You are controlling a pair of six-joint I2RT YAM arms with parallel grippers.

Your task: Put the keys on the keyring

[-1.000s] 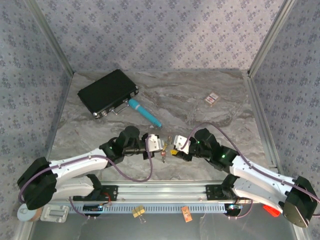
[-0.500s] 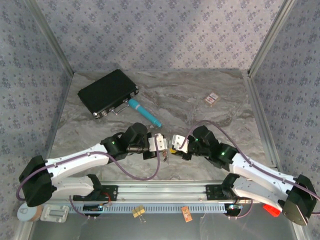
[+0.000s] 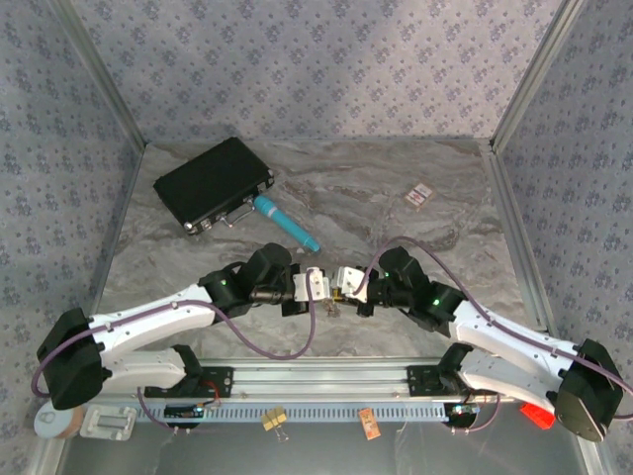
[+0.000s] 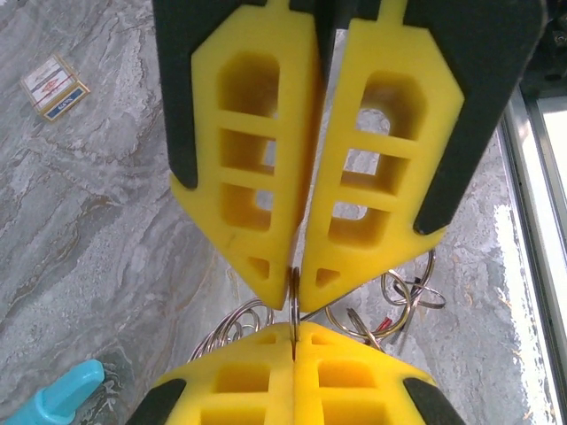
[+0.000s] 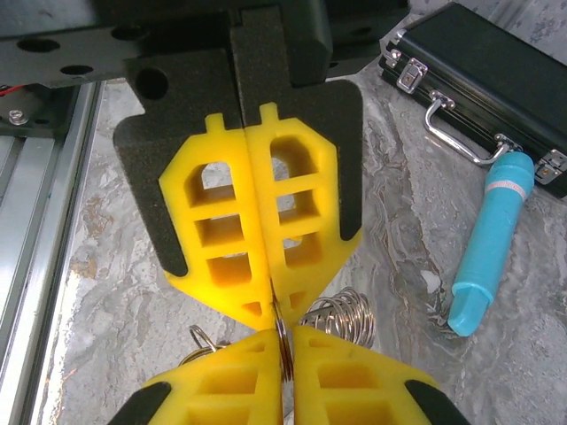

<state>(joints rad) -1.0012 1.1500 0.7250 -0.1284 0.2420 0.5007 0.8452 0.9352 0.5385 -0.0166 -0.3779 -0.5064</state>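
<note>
Both grippers meet tip to tip on the arm-base side of the black case, off to its right and nearer the arm bases than the teal tool that lies beside it. The left gripper is pressed fully together. The right gripper is closed down to a sliver. Each nips the same thin metal ring edge-on from opposite sides, so the ring stands pinched between the two pairs of yellow fingertips.

A tangle of wire loops hangs just under the pinch, on that same side of the case. A red speck in the tangle may be the red key; it is too small to be sure. Whether any key is already threaded cannot be told.

The step in hand looks like securing the ring with both arms, ready to part its coil or feed a key on. Nothing suggests the threading is finished.

The next move probably calls for one gripper to hold the ring steady while the other works a key's hole onto the ring's free end. Everything is tiny and the ring is held by its rim, so a small twist could make it slip out or turn flat
</note>
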